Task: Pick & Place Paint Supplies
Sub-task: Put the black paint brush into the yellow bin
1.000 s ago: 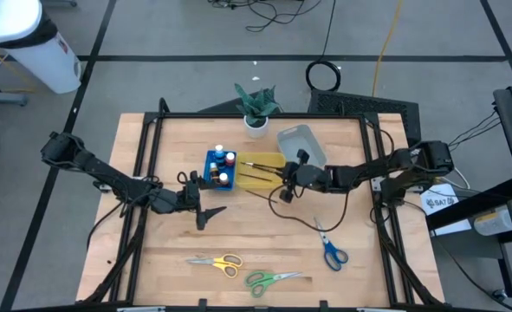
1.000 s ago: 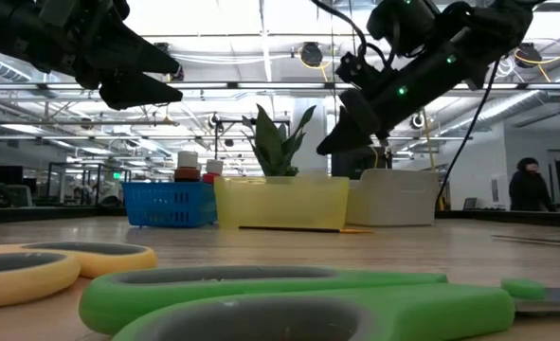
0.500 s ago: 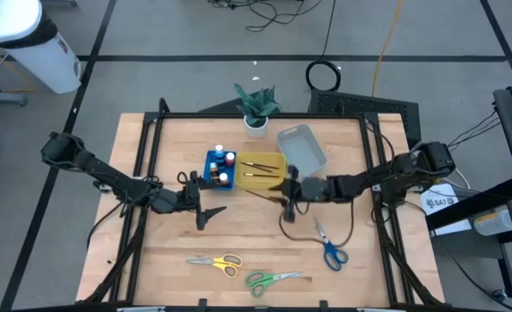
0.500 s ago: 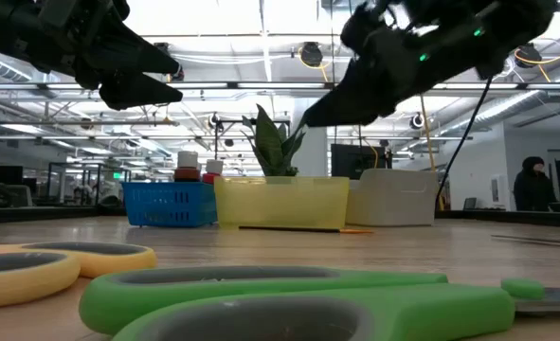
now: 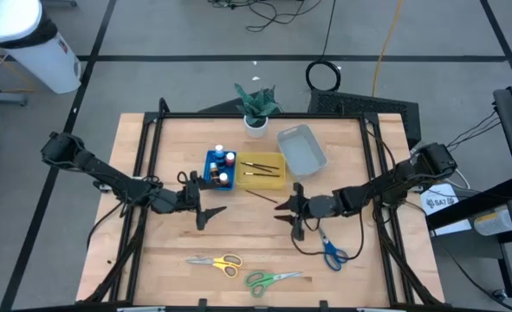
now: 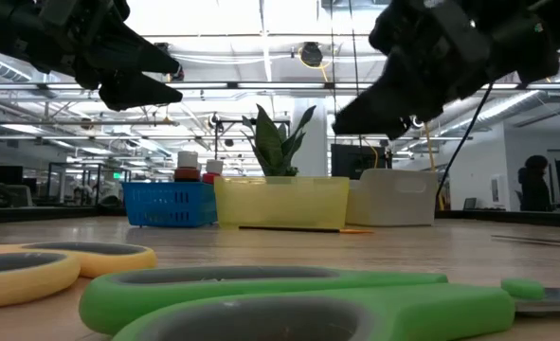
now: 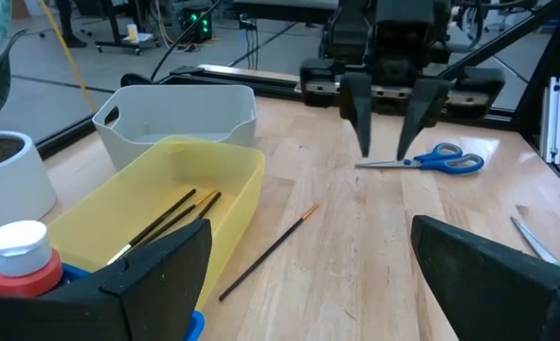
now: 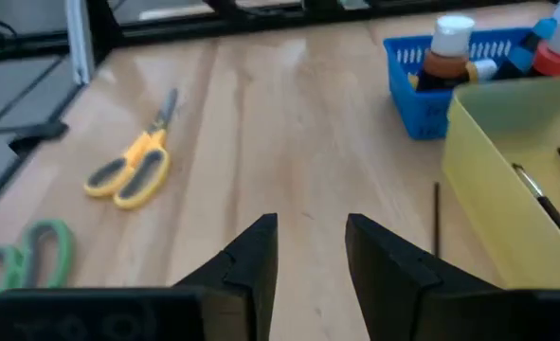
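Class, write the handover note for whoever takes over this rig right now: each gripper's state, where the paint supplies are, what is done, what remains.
Left gripper: open, empty, above the table in front of the blue tray.
Right gripper: open, empty, above bare wood, beside the blue scissors.
Done: paint bottles in the blue tray; three brushes in the yellow tray.
Left: one loose brush on the table in front of the yellow tray; yellow scissors, green scissors and blue scissors on the table; clear tray empty.

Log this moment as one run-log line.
left pincer: open, waiting by blue tray | right pincer: open, empty, above table near loose brush | yellow tray: three brushes | scissors: on table
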You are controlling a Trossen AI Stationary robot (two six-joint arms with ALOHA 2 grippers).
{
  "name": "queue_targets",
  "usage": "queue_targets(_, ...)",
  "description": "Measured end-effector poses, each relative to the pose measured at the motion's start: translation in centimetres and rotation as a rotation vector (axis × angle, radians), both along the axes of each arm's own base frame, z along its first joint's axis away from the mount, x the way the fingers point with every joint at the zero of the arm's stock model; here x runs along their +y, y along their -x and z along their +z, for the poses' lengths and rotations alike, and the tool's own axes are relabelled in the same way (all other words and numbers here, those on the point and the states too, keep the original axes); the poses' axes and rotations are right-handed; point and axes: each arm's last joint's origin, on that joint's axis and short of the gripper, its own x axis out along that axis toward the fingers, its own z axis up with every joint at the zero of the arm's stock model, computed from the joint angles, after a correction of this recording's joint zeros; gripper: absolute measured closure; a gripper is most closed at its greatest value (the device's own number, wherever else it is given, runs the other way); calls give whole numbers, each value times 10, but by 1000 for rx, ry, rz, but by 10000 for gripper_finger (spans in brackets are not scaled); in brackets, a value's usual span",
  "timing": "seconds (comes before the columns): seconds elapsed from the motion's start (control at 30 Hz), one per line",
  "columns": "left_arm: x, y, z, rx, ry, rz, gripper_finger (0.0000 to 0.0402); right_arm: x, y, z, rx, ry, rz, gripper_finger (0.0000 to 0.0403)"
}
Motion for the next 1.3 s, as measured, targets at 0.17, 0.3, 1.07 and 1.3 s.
queue_targets(0.17, 0, 0, 0, 3, -12, -3, 25, -1, 3, -6, 56, 48, 8, 254)
queue_targets(0.3, 0, 0, 0, 3, -15, -3, 25, -2, 6, -11, 107, 69, -61, 210)
queue_targets(1.07, 0, 0, 0, 4, -12, -2, 25, -28, -13, -69, 355, 69, -204, 217)
queue_targets(1.3, 0, 0, -1, 7, -12, -2, 25, -31, -12, -82, 416, 61, -182, 262)
